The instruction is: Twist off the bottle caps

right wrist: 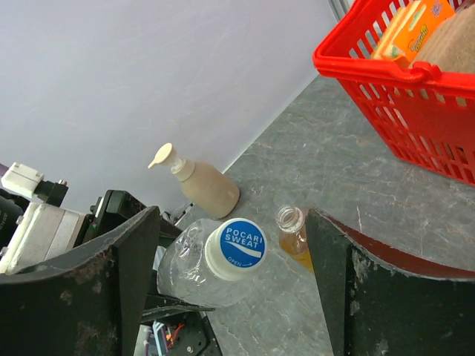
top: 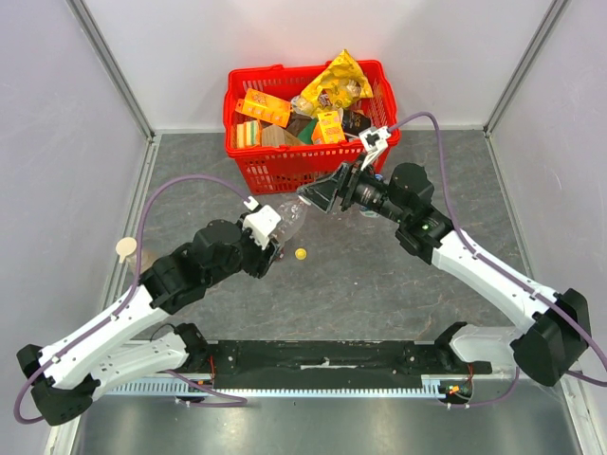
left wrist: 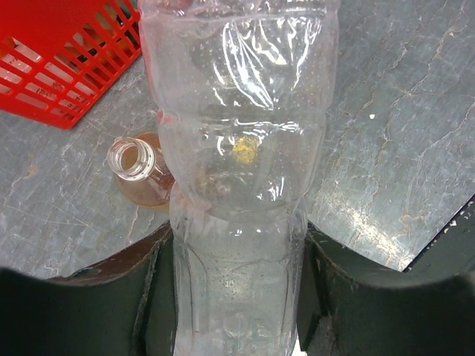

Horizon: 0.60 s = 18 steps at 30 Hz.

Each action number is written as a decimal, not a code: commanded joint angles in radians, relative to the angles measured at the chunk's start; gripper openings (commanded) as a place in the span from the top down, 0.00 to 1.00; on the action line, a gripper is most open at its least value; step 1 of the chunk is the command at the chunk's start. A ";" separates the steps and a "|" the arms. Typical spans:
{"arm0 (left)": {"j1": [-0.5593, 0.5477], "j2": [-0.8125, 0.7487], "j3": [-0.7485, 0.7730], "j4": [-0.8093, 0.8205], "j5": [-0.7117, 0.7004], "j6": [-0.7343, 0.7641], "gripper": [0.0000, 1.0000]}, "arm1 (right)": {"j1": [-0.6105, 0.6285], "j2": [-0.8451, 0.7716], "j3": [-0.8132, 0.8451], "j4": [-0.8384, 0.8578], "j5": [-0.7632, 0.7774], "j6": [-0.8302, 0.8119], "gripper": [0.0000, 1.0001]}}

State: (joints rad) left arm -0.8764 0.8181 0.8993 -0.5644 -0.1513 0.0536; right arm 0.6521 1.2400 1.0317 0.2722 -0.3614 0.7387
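Pinched in the left gripper (left wrist: 237, 256): one clear bottle (left wrist: 241, 111), blue cap (right wrist: 243, 242) screwed on, framed by the spread right gripper (right wrist: 234, 248), untouched. Beside it, one small open bottle (right wrist: 292, 231) holding amber liquid. One yellow cap (top: 301, 253) loose on the table (top: 379, 294). One red basket (top: 247, 161) full of snack packs (top: 337, 85).

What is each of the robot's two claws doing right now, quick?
Left gripper: closed, holding the clear bottle.
Right gripper: open, fingers on either side of the blue cap, not gripping it.
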 commanded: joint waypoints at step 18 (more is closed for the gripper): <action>0.011 -0.019 -0.019 0.054 0.006 0.029 0.50 | -0.003 0.033 -0.027 0.058 0.013 0.093 0.26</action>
State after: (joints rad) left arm -0.8715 0.8085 0.8829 -0.5503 -0.1471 0.0540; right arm 0.6514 1.2755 1.0195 0.2836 -0.3599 0.8066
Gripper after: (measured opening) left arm 0.582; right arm 0.743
